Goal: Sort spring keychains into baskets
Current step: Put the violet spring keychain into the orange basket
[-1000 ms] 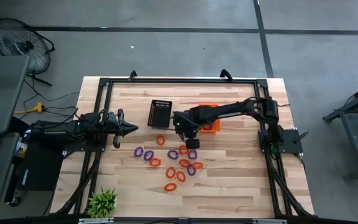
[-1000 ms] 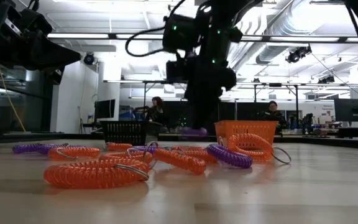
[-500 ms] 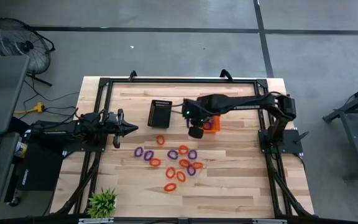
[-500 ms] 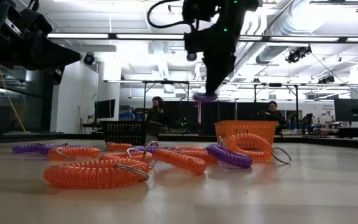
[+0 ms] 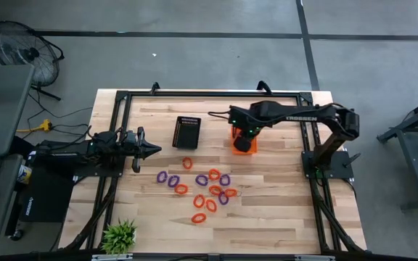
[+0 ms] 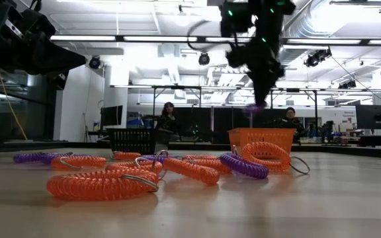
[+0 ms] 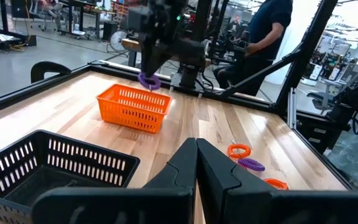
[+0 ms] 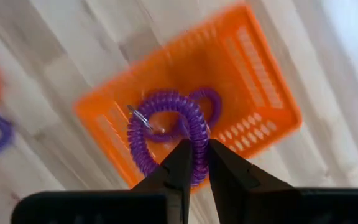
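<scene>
right tool [image 8: 194, 163] has swung over the orange basket [image 8: 253, 68], nearly closed, pinching a purple keychain [image 8: 166, 134], so drop's next

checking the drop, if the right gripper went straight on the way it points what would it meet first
Probably the orange basket. The right gripper points down into it, a purple keychain pinched between its fingers, and another purple keychain already lies on the basket floor. Depth is unclear.
</scene>
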